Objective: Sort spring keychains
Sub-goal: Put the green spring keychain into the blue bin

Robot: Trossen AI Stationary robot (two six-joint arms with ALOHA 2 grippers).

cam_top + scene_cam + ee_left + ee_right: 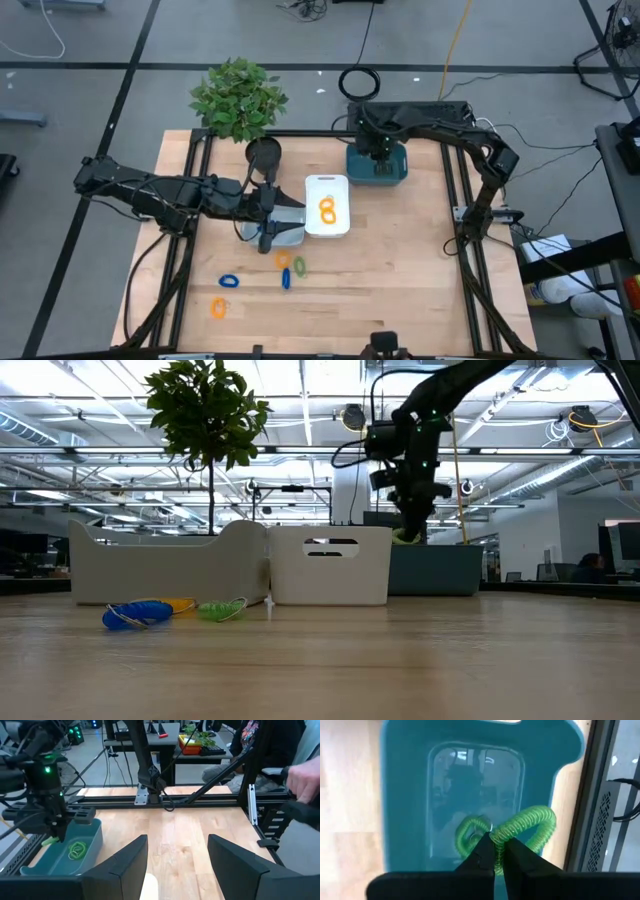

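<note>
My right gripper hangs above the teal tray and is shut on a green spring keychain. Another green keychain lies on that tray's floor. The white tray holds orange keychains. My left gripper is open over the grey tray and holds nothing. On the table toward the near edge lie an orange, a green and a blue keychain, plus one more blue and one more orange. My right gripper pinches the green keychain's coil between its two fingertips, coming from above and pointing down. The loop is lifted clear of the teal tray and juts out to one side of the fingers.
A potted plant stands at the table's far left corner, with a dark round pot beside it. A black cable coil lies on the floor beyond the far edge. Black frame rails border the table. A person's hand shows beyond the rail.
</note>
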